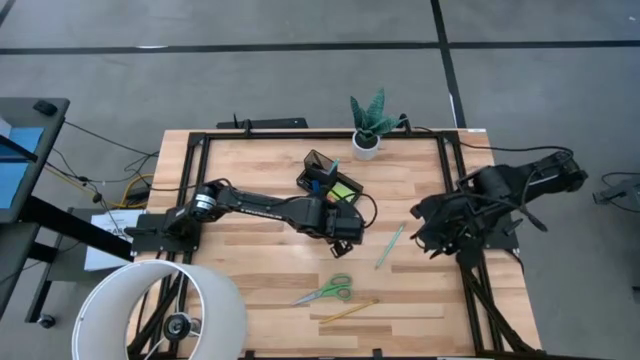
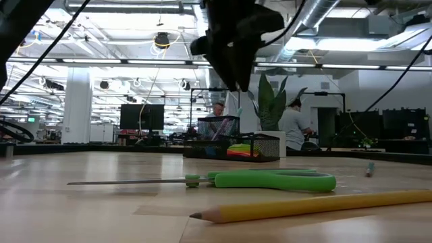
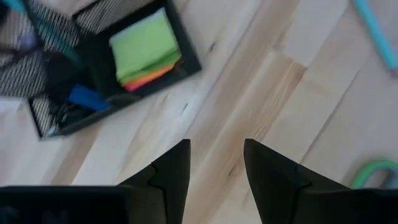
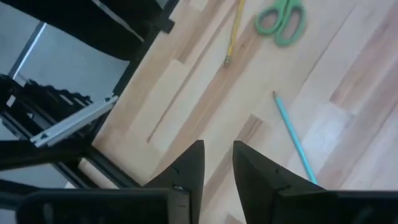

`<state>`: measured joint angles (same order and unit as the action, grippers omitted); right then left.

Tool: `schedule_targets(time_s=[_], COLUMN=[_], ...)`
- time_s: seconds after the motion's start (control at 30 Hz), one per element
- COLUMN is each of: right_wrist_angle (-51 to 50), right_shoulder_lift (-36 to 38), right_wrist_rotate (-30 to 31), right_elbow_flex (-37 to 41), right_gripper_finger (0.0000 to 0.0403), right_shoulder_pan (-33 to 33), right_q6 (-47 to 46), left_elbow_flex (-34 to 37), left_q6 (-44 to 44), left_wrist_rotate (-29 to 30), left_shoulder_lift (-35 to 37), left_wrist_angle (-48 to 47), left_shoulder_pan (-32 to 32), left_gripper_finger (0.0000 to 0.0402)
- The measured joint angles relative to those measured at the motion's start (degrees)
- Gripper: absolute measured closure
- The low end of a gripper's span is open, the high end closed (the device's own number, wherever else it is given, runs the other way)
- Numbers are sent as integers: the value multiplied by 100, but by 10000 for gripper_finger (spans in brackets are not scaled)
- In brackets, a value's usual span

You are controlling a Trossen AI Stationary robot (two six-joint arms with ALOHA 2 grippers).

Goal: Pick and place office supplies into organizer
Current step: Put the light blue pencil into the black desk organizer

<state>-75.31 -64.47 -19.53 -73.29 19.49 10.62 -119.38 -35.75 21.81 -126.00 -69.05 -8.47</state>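
**A:** Teal plastic pen [image 1: 390,245]: where does it lie from my tools?

**B:** From above, it lies on the wooden counter [image 1: 260,290] between your arms, long axis slanting past the black mesh organizer [image 1: 328,178]. My right tool hangs just beside it; my left tool hangs on its other side, a little farther off.

**A:** And level across the counter?

**B:** That view shows the green-handled scissors [image 2: 270,179] and yellow pencil [image 2: 317,204] lying flat in front, the organizer behind; the pen barely shows.

**A:** Left wrist?

**B:** My fingers [image 3: 171,171] are spread, holding nothing; lime-green sticky-note pad [image 3: 144,46] already in the organizer.

**A:** Right wrist?

**B:** Fingers [image 4: 189,165] parted, nothing between them; it shows the whole pen.
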Motion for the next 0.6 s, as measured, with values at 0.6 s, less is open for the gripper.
schedule_targets(time_s=[0.6], right_wrist_angle=[4299], right_shoulder_lift=[3294], right_wrist_rotate=[-1271], right_elbow_flex=[4112], right_gripper_finger=[332], right_shoulder_pan=[-1826], right_q6=[892], left_elbow_flex=[-973], left_q6=[-955], left_wrist_rotate=[253], left_shoulder_lift=[-6], left_wrist_angle=[-1093], left_shoulder_pan=[-166], left_gripper_finger=[258])
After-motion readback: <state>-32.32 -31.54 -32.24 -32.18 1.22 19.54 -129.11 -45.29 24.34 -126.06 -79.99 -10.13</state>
